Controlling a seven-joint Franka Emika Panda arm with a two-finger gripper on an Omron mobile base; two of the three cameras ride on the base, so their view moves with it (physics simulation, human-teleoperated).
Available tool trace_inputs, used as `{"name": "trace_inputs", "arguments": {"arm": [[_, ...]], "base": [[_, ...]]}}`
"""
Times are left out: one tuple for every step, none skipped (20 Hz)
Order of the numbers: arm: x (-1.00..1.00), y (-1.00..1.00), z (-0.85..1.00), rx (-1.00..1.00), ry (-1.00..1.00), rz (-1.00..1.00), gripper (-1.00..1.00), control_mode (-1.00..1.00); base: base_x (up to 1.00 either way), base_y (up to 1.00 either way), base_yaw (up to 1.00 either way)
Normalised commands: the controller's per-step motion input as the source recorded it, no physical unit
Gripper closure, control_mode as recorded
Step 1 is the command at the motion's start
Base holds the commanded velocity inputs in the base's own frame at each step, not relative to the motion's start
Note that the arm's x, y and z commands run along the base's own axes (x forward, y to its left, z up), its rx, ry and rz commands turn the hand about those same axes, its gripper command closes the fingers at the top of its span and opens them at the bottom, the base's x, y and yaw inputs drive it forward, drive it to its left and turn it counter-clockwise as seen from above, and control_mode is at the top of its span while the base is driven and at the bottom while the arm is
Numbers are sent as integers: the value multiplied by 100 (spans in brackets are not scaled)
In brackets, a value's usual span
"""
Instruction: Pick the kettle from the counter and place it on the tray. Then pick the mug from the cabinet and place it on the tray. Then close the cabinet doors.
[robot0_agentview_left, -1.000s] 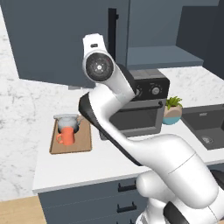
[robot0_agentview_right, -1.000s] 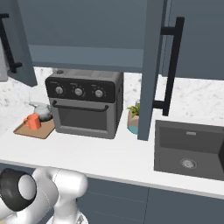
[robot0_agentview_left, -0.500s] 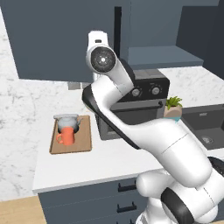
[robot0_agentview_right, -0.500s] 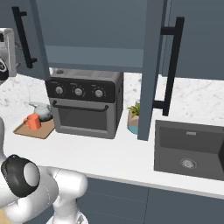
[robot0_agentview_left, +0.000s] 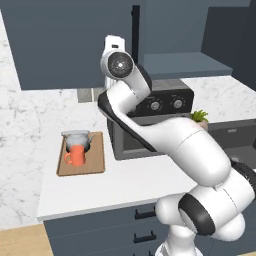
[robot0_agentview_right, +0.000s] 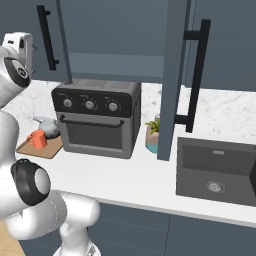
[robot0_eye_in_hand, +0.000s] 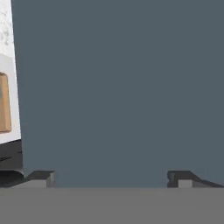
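The kettle and the orange mug both stood on the wooden tray, the mug just in front of the kettle, on the white tabletop left of a dark oven. So only the cabinet doors remained. The left door still stood partly open, while the right door stood out edge-on, wide open, with its long black bar handle.

The claw was open and empty, its two tips set wide apart, facing a flat dark panel very close.

I judged that such a door is stiff and swings easily on the hinge. A flat push on the panel near the handle side should move it, and no grip is needed.
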Motion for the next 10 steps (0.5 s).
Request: {"name": "trace_inputs", "arguments": {"arm": [[64,0,-31,3,4,0,-100,-100],[62,0,-32,3,4,0,-100,-100],[59,0,-36,1,3,0,-100,-100],[57,0,-39,0,4,0,-100,-100],[57,1,-42,0,5,0,-100,-100],[57,3,-41,0,7,0,-100,-100],[57,4,-42,0,9,0,-100,-100],[58,5,-43,0,10,0,-100,-100],[62,5,-46,0,11,0,-100,-100],[65,6,-47,0,10,0,-100,-100]], "base": [[0,0,0],[0,0,0],[0,0,0],[0,0,0],[0,0,0],[0,0,0],[0,0,0],[0,0,0],[0,0,0],[0,0,0]]}}
